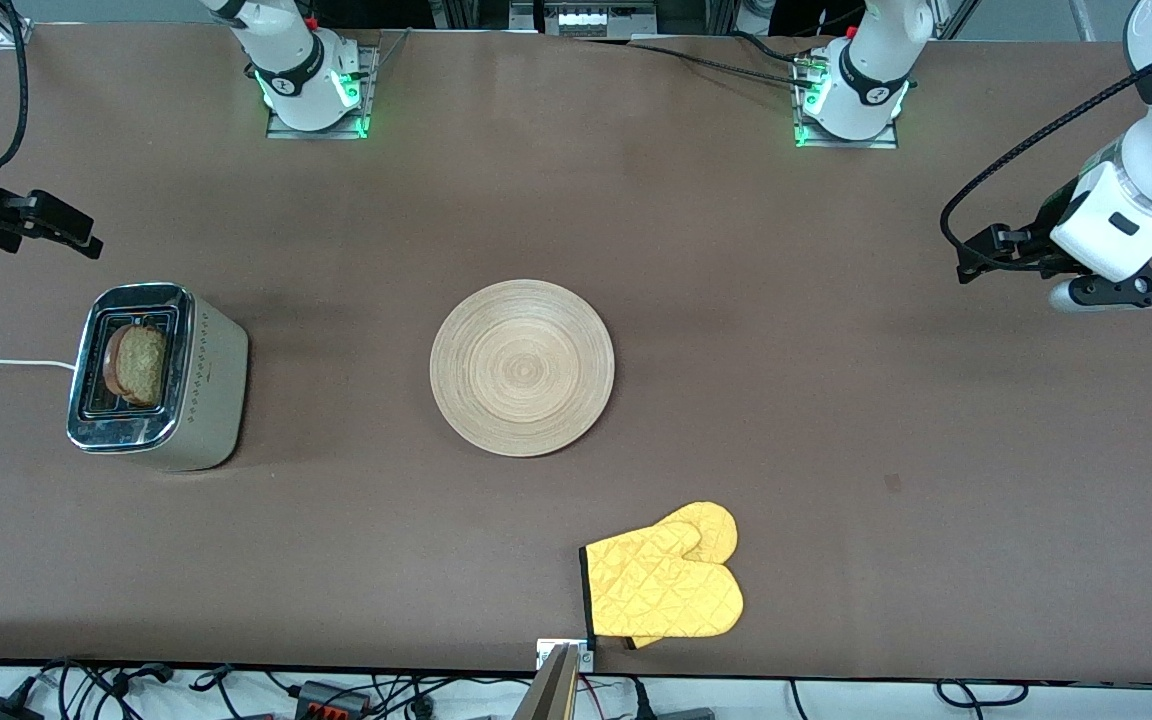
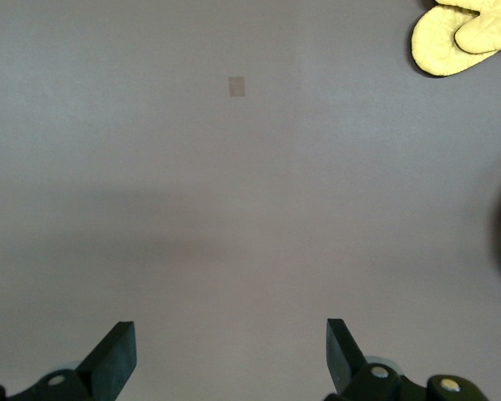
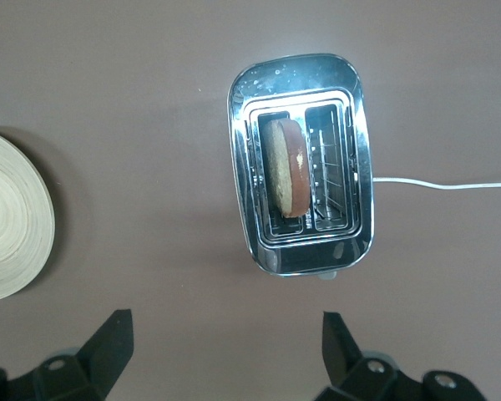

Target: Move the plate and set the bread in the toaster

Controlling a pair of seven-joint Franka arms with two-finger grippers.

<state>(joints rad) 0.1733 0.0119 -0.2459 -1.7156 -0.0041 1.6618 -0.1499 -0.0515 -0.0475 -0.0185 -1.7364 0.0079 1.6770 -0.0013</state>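
The bread (image 1: 140, 364) stands in 1 slot of the toaster (image 1: 198, 380) at the right arm's end of the table. The plate (image 1: 522, 367) lies mid-table, with a yellow oven mitt (image 1: 663, 585) nearer the front camera. The left gripper (image 2: 230, 355) and right gripper (image 3: 226, 347) hang wide open, holding nothing.

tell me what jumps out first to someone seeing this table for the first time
The big round wooden plate sits bare at mid-table, and nearer the front camera lies a bright yellow oven mitt. Toward the right arm's end stands the shiny toaster with the bread sticking out of one slot. Both pincers are open and hold nothing: the right pincer above the toaster, the left pincer over bare table.
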